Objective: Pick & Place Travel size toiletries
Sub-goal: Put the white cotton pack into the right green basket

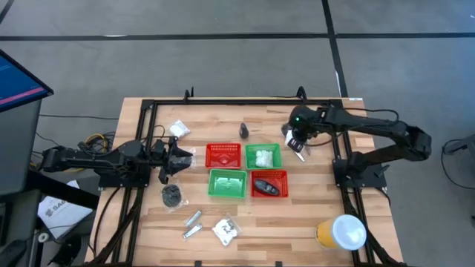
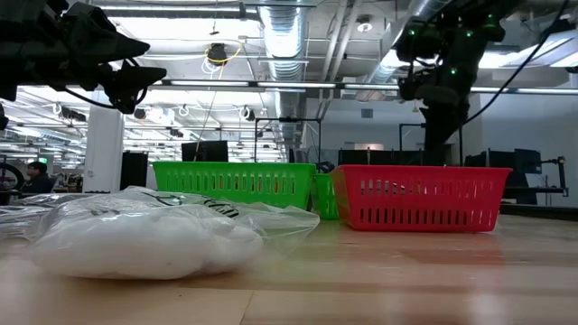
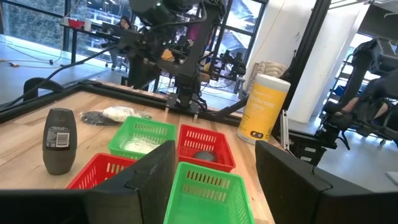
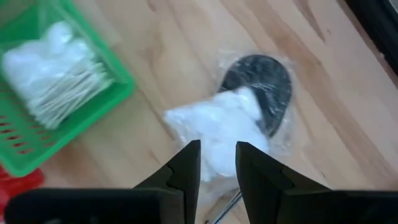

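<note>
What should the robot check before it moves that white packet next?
1. Right pincer over the white packet: ok.
2. Packet lifted off the table: no.
3. Green basket nearby has room: ok.
4. Left pincer open, waiting on the far side of the baskets: ok.
5. Dark bottle upright, out of the way: ok.

Four baskets clustered mid-table
A packet lies in the back-right basket, a bottle in the front-right basket; tubes lie near the front edge, left of another packet.
</note>
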Robot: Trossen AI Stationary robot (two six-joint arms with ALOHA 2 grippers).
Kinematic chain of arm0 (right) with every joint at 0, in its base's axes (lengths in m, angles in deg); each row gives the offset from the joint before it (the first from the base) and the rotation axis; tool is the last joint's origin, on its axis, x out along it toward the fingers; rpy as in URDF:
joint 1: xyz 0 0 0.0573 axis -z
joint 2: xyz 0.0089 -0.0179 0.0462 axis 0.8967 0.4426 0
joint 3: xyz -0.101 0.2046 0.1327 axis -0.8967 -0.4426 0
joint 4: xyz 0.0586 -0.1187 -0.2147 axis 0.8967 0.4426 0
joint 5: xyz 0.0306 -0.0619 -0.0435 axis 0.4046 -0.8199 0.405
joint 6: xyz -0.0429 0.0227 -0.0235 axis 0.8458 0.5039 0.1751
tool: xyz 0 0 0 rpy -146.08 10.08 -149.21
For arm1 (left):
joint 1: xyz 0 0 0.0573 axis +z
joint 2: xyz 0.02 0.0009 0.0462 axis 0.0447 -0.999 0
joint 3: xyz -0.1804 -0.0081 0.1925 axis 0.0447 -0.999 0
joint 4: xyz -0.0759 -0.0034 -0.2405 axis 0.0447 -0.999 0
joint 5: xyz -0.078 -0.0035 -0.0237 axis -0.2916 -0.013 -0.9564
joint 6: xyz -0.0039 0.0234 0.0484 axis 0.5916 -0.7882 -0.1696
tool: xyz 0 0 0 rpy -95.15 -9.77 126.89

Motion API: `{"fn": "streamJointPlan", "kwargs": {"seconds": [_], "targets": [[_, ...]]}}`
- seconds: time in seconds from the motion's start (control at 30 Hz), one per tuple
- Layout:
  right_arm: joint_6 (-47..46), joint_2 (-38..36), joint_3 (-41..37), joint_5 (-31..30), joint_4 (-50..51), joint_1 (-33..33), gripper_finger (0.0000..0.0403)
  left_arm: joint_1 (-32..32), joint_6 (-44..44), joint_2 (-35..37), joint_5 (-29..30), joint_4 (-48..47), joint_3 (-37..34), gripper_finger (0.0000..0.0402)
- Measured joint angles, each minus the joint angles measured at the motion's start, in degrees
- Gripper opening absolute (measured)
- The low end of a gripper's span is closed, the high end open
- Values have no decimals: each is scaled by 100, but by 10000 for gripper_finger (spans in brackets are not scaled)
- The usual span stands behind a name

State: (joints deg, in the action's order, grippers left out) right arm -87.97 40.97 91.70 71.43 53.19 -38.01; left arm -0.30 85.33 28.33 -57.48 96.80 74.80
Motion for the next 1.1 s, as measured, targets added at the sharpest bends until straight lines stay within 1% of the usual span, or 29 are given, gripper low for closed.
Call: {"fn": "streamJointPlan", "kwargs": {"seconds": [0.17,0.3,0.63,0.77,0.9,1.1], "targets": [[11,175,-42,9,-6,179,99,1,-1,0,0,0,0,213],[47,405,-42,11,-9,259,118,2,0,0,0,0,2,213],[160,1019,-42,7,-64,246,210,2,-2,0,0,-2,2,213],[221,1216,-42,6,-101,232,237,2,-2,0,0,-1,0,213],[284,1343,-42,2,-222,198,247,0,-2,0,0,-2,2,213],[331,1442,-42,0,-269,163,249,1,-2,0,0,-2,1,213]]}}
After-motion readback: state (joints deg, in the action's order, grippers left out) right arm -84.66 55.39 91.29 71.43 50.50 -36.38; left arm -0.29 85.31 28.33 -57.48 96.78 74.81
